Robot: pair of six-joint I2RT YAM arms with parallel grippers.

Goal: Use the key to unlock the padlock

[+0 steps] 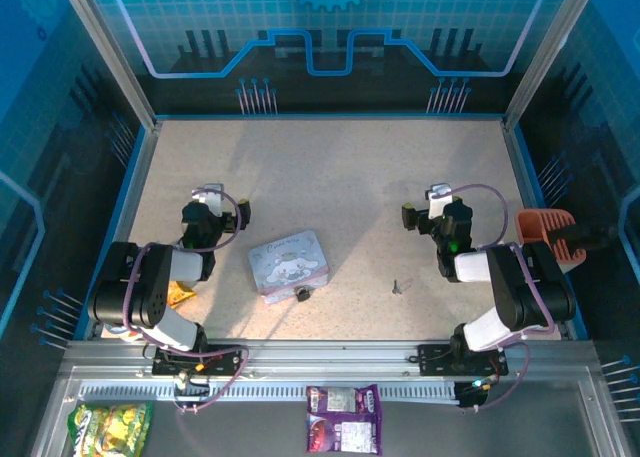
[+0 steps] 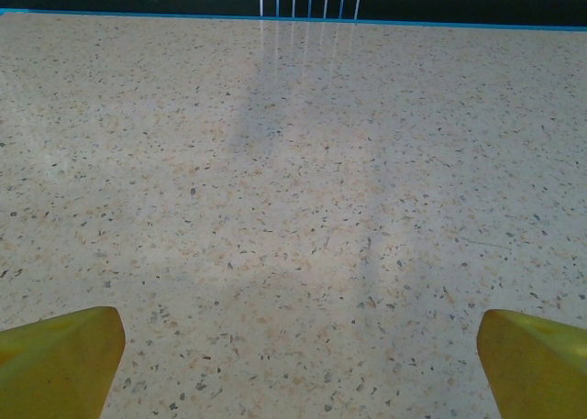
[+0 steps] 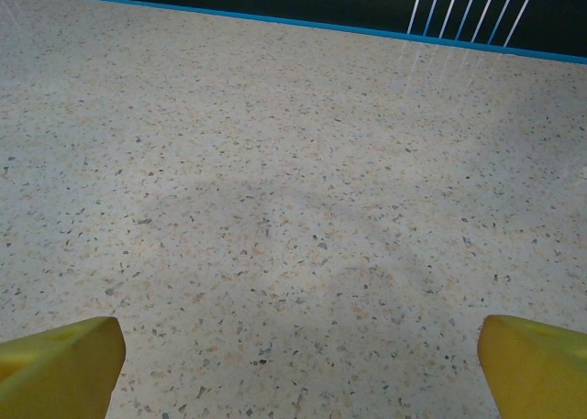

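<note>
The small dark padlock (image 1: 301, 294) lies at the near right corner of a lilac cartoon tin (image 1: 289, 264) in the middle of the table. The thin dark key (image 1: 397, 286) lies on the speckled tabletop to the right of the tin. My left gripper (image 1: 210, 193) is raised left of the tin and far from the padlock; its yellow fingertips (image 2: 60, 359) stand wide open over bare table. My right gripper (image 1: 438, 193) is up and to the right of the key, open too, with yellow fingertips (image 3: 60, 364) apart and nothing between them.
An orange-brown scoop-like object (image 1: 548, 231) sits at the right edge. A yellow snack packet (image 1: 180, 295) lies by the left arm's base. More packets (image 1: 343, 417) lie on the near ledge below the table. Blue walls enclose the table.
</note>
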